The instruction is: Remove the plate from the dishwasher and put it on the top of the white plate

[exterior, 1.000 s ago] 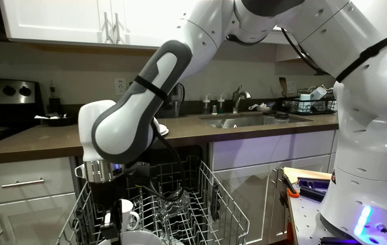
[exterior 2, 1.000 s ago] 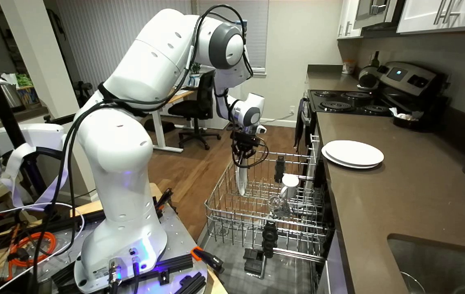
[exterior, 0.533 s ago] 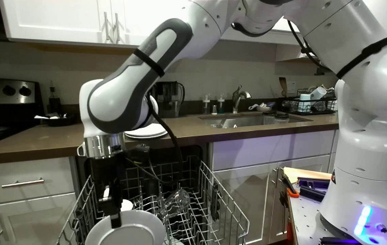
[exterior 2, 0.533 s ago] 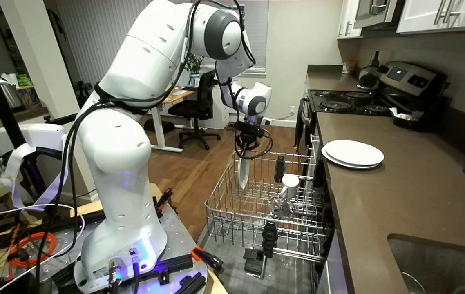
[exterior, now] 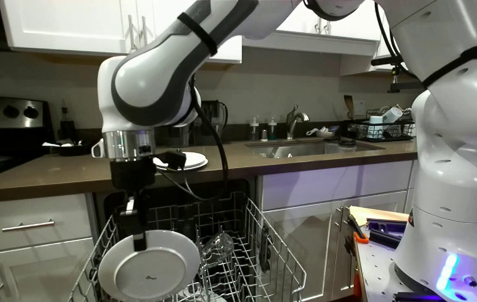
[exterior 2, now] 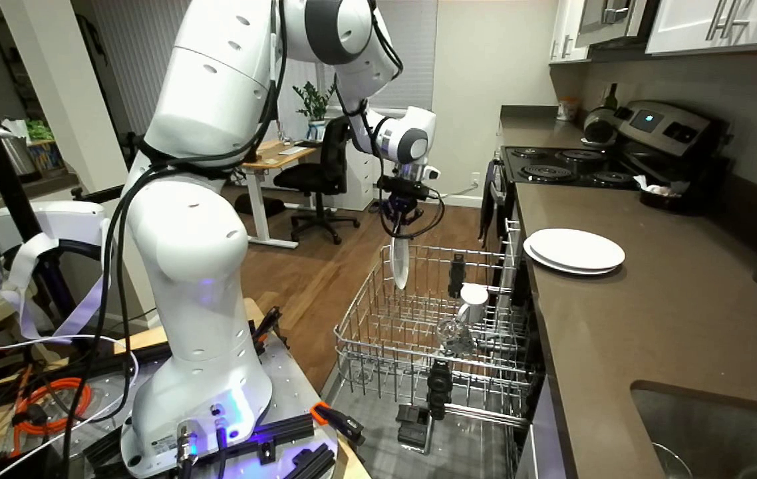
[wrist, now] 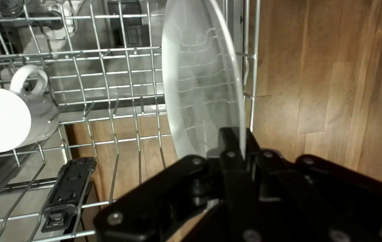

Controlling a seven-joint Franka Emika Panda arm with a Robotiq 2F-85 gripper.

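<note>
The pale grey-white plate (exterior: 150,272) hangs upright from my gripper (exterior: 139,241), over the dishwasher's wire rack. It shows edge-on in an exterior view (exterior 2: 400,265) and in the wrist view (wrist: 201,77). My gripper is shut on its upper rim, one finger on each side (wrist: 239,141). I cannot tell whether its lower edge is clear of the prongs. The dishwasher (exterior: 221,188) has its rack pulled out. The white plate (exterior 2: 575,247) lies flat on top of another plate on the counter, partly behind a gripper cable in an exterior view (exterior: 192,160).
A white mug (wrist: 1,119) and a clear glass (exterior: 219,247) stand in the rack beside the held plate. The rack's side wall (exterior: 278,241) and the counter's front edge (exterior: 289,165) lie between plate and counter top. A black pan (exterior 2: 664,193) stands near the stove.
My gripper has risen with the plate in its grasp. The plate has come up out of the lower part of the rack, showing its underside. The mug, glass and counter plates have not moved.
</note>
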